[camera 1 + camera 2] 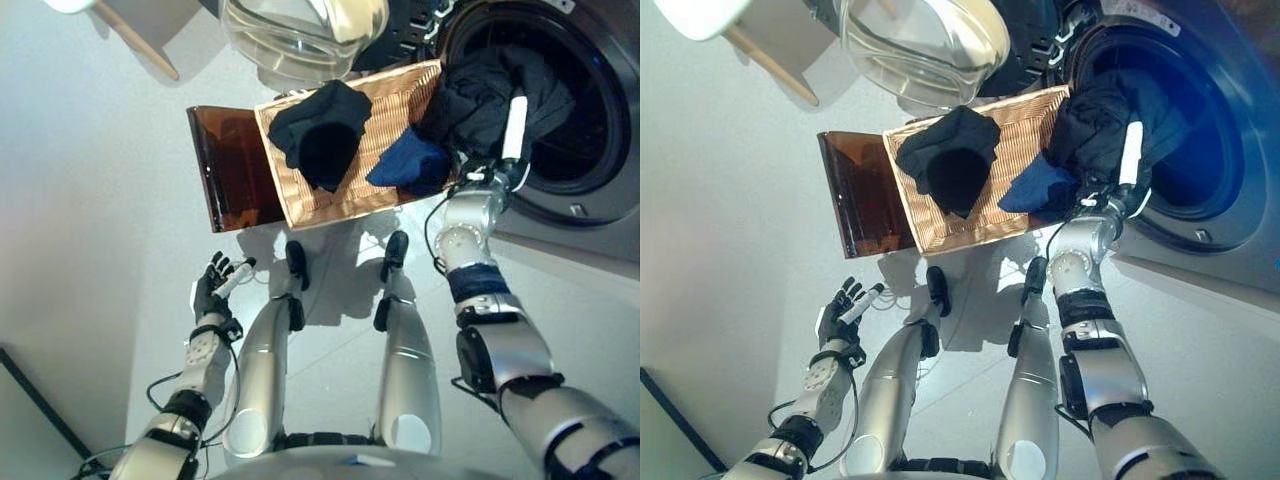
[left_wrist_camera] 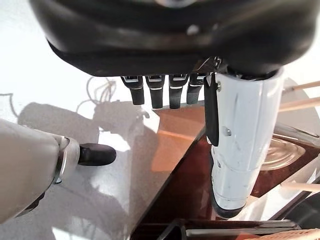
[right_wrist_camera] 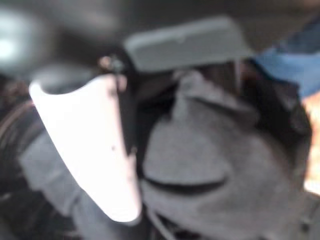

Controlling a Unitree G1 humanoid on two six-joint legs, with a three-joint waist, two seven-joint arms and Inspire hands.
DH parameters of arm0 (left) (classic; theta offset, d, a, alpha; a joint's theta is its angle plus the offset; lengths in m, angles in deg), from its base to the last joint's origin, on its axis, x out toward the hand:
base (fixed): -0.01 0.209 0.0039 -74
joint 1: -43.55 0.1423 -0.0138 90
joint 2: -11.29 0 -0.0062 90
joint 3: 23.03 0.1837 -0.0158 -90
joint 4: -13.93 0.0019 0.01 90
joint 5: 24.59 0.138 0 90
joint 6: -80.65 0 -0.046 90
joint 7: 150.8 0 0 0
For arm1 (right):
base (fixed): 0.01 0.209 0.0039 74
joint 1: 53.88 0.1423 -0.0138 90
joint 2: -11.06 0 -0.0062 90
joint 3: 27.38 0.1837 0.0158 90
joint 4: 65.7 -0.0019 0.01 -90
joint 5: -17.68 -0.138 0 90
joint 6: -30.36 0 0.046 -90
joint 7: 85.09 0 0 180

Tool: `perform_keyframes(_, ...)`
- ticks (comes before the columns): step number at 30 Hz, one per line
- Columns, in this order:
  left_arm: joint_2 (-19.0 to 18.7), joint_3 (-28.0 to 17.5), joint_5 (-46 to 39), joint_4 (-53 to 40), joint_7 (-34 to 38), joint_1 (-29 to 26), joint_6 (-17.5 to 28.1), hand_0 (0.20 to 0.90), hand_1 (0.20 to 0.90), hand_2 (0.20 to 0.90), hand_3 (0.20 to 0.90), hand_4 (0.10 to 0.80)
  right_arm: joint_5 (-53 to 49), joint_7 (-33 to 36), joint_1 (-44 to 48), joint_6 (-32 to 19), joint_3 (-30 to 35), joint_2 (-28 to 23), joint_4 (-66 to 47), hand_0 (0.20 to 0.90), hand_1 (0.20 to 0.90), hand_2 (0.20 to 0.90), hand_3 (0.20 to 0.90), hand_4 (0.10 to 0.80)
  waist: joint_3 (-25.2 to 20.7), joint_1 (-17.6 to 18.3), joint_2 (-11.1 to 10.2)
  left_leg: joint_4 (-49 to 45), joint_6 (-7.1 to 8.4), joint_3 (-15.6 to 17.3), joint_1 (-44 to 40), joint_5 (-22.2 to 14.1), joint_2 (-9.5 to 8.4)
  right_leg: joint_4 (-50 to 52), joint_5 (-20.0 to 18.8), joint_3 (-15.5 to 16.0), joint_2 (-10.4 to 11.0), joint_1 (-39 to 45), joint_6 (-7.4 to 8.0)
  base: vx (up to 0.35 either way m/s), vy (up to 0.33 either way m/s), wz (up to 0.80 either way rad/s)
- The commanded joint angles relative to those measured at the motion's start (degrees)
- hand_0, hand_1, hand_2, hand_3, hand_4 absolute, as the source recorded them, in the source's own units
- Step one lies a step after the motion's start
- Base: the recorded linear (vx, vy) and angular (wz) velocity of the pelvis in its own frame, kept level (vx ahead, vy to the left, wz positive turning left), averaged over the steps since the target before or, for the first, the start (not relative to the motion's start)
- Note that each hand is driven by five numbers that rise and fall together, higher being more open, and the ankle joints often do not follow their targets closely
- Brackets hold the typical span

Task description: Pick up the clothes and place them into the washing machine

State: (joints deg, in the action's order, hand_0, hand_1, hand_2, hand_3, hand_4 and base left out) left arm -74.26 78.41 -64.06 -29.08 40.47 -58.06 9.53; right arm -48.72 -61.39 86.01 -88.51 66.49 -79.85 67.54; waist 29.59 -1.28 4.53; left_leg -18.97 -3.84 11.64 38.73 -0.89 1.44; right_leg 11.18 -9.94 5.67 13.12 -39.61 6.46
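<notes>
— So, where's my right hand (image 1: pixel 497 165) at?

— Up at about two o'clock in the head view, at the mouth of the washing machine (image 1: pixel 590 175). It's buried in a dark garment (image 1: pixel 490 95) that is draped over the lower left lip of the drum opening, partly inside and partly hanging out toward the wicker basket (image 1: pixel 345 190).

— Fingers closed on it?

— I cannot tell. My wrist camera shows the white thumb cover standing out beside grey-black cloth, but the fingers themselves are hidden in the folds.

— And the rest of the clothes?

— Two pieces are in the basket. A black garment (image 1: pixel 322 135) lies bunched in its left half, around twelve o'clock from the robot. A blue garment (image 1: pixel 410 162) sits at the basket's right end, just beside the dark one, touching it as far as I can see.

— Left hand (image 1: pixel 212 290)?

— Low at eight o'clock, well apart from the basket, over bare floor (image 1: pixel 90 200). Its fingers are straight and relaxed, holding nothing.

— Anything else around?

— A brown translucent table stands under the basket, sticking out at its left side, and the machine's glass door (image 1: pixel 290 35) hangs open at twelve o'clock, above the basket.
</notes>
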Motion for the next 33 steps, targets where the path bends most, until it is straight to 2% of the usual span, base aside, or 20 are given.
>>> perform_keyframes(1, -2.0, 0.2, -0.8, -0.4, 0.4, 5.0, 2.2, 0.9, 0.9, 0.9, 0.9, 0.8, 1.7, -1.8, 6.1, -5.3, 1.8, -8.1, -0.8, 0.2, 0.2, 0.2, 0.2, 0.3, -5.3, -1.4, 2.6, 10.0, 5.74, -2.7, -2.0, 4.0, -0.92, 10.2, 10.0, 1.6, -0.3, 0.4, 0.48, -0.09, -0.003, 0.01)
perform_keyframes(2, -2.4, 0.4, -0.8, -0.3, 0.2, 5.2, 2.3, 0.9, 0.9, 0.9, 0.9, 0.8, 1.4, -1.4, 8.8, -5.1, 1.6, -10.0, 1.3, 0.2, 0.2, 0.2, 0.2, 0.3, -5.0, -1.8, 2.8, 9.9, 5.35, -2.1, -1.4, 5.4, -0.82, 10.1, 8.8, 2.1, -0.3, -0.1, -0.01, 0.097, -0.01, 0.01)
perform_keyframes(3, -2.7, 0.5, -0.7, 0.1, 0.1, 5.2, 2.2, 0.9, 0.9, 0.9, 0.9, 0.8, 1.4, -1.2, 10.6, -4.7, 1.1, -11.3, 2.8, 0.2, 0.2, 0.2, 0.2, 0.3, -5.5, -2.0, 2.8, 10.1, 5.77, -2.8, -2.0, 4.1, -0.91, 10.2, 10.0, 1.5, -0.4, 0.3, 0.48, -0.094, 0.004, -0.01)
perform_keyframes(4, -2.7, 0.5, -0.7, 0.2, 0.1, 5.0, 2.2, 0.9, 0.9, 0.9, 0.9, 0.8, 1.2, -1.4, 11.0, -4.6, 1.1, -11.5, 3.2, 0.2, 0.2, 0.2, 0.2, 0.3, -5.0, -2.0, 2.9, 9.9, 5.36, -2.1, -1.4, 5.4, -0.76, 10.1, 8.8, 2.1, -0.3, -0.2, -0.02, 0.093, -0.008, 0.01)
perform_keyframes(6, -3.1, 1.0, -0.8, 0.6, -0.2, 5.0, 2.3, 0.9, 0.9, 0.9, 0.9, 0.8, 0.6, -1.0, 15.6, -3.6, -0.1, -14.4, 7.0, 0.2, 0.2, 0.2, 0.2, 0.3, -5.6, -2.5, 3.0, 9.9, 5.77, -2.8, -1.8, 4.1, -0.89, 10.7, 10.2, 1.4, -0.3, -0.1, 0.48, 0.0, 0.0, 0.0)
perform_keyframes(7, -3.1, 1.0, -0.8, 0.6, -0.2, 4.9, 2.3, 0.9, 0.9, 0.9, 0.9, 0.8, 0.4, -1.2, 15.8, -3.6, -0.1, -14.5, 7.3, 0.2, 0.2, 0.2, 0.2, 0.3, -5.2, -2.5, 3.1, 9.7, 5.36, -2.2, -1.2, 5.3, -0.75, 10.6, 9.0, 2.0, -0.2, -0.5, -0.01, -0.096, 0.001, 0.01)
perform_keyframes(9, -3.6, 1.6, -0.8, 0.7, -0.5, 5.1, 2.3, 0.9, 0.9, 0.9, 0.9, 0.8, -1.0, -0.8, 20.4, -3.3, -0.8, -17.4, 10.8, 0.2, 0.2, 0.2, 0.2, 0.3, -5.9, -2.9, 3.1, 9.9, 5.88, -2.8, -1.7, 4.1, -0.85, 10.9, 10.3, 1.4, -0.3, -0.2, 0.49, -0.001, -0.01, 0.04)
perform_keyframes(11, -3.8, 1.8, -0.8, 0.6, -0.6, 5.2, 2.3, 0.9, 0.9, 0.9, 0.9, 0.8, -1.7, -0.8, 21.8, -3.2, -1.0, -18.4, 12.1, 0.2, 0.2, 0.2, 0.2, 0.3, -5.6, -3.0, 3.2, 9.8, 5.47, -2.2, -1.1, 5.3, -0.78, 10.8, 9.2, 2.0, -0.2, -0.6, 0.01, -0.044, -0.007, 0.03)
perform_keyframes(16, -4.3, 2.9, -1.1, -0.2, -1.2, 5.5, 2.3, 0.9, 0.9, 0.9, 0.9, 0.8, -4.1, -0.6, 27.7, -2.3, -2.4, -22.2, 17.6, 0.2, 0.2, 0.2, 0.2, 0.3, -6.0, -3.8, 3.7, 9.9, 5.61, -2.2, -0.9, 5.4, -0.93, 11.0, 9.3, 1.8, -0.3, -1.0, 0.13, 0.018, -0.019, 0.05)
perform_keyframes(17, -4.6, 3.1, -1.1, -0.4, -1.2, 5.5, 2.1, 0.9, 0.9, 0.9, 0.9, 0.8, -4.8, -0.3, 28.8, -2.2, -2.6, -23.1, 18.8, 0.2, 0.2, 0.2, 0.2, 0.3, -6.4, -4.0, 3.9, 10.1, 6.05, -3.0, -1.2, 4.4, -1.08, 11.0, 10.5, 1.1, -0.4, -0.7, 0.6, -0.005, -0.018, 0.03)
perform_keyframes(19, -4.6, 3.4, -1.3, -0.8, -1.2, 5.5, 2.2, 0.9, 0.9, 0.9, 0.9, 0.8, -5.5, 0.1, 29.7, -2.2, -2.6, -23.4, 19.8, 0.2, 0.2, 0.2, 0.2, 0.3, -5.9, -4.1, 4.3, 10.1, 5.67, -2.4, -0.6, 5.6, -0.96, 11.2, 9.4, 1.7, -0.3, -1.5, 0.16, -0.001, -0.007, 0.02)
perform_keyframes(20, -4.6, 3.3, -1.3, -0.8, -1.2, 5.5, 2.2, 0.9, 0.9, 0.9, 0.9, 0.8, -5.6, 0.1, 29.9, -2.2, -2.7, -23.4, 19.8, 0.2, 0.2, 0.2, 0.2, 0.3, -6.3, -4.1, 4.2, 10.2, 6.05, -3.0, -1.1, 4.5, -1.11, 11.3, 10.5, 1.0, -0.4, -1.1, 0.6, 0.0, 0.0, 0.0)
perform_keyframes(21, -4.8, 3.6, -1.2, -1.3, -1.2, 5.5, 2.1, 0.9, 0.9, 0.9, 0.9, 0.8, -5.8, 0.2, 30.0, -2.0, -2.6, -23.8, 20.4, 0.2, 0.2, 0.2, 0.2, 0.3, -5.9, -4.2, 4.5, 10.1, 5.66, -2.4, -0.4, 5.7, -0.99, 11.2, 9.3, 1.5, -0.3, -1.7, 0.15, 0.003, -0.012, 0.03)
perform_keyframes(29, -4.9, 4.6, -1.4, -4.6, -1.2, 5.9, 2.3, 0.9, 0.9, 0.9, 0.9, 0.8, -6.6, 2.8, 29.5, -2.2, -0.5, -24.8, 22.8, 0.2, 0.2, 0.2, 0.2, 0.3, -5.2, -4.9, 6.6, 9.7, 5.53, -2.2, 0.8, 5.9, -1.35, 12.4, 9.9, 1.1, -0.1, -3.2, 0.18, 0.0, -0.001, 0.0)
perform_keyframes(30, -4.9, 4.6, -1.4, -4.6, -1.1, 5.8, 2.3, 0.9, 0.9, 0.9, 0.9, 0.8, -6.6, 2.8, 29.5, -2.2, -0.5, -24.8, 22.8, 0.2, 0.2, 0.2, 0.2, 0.3, -5.6, -4.9, 6.5, 9.8, 5.92, -2.9, 0.3, 4.8, -1.55, 12.5, 11.0, 0.4, -0.2, -2.8, 0.61, 0.073, -0.007, 0.02)
perform_keyframes(33, -4.9, 4.9, -1.6, -6.1, -1.0, 6.2, 2.5, 0.9, 0.9, 0.9, 0.9, 0.8, -7.6, 3.9, 29.1, -3.3, 1.0, -25.5, 23.1, 0.2, 0.2, 0.2, 0.2, 0.3, -5.0, -5.0, 7.4, 9.5, 5.49, -2.3, 1.7, 6.0, -1.49, 12.9, 10.0, 0.9, 0.2, -4.2, 0.24, -0.063, 0.007, 0.0)
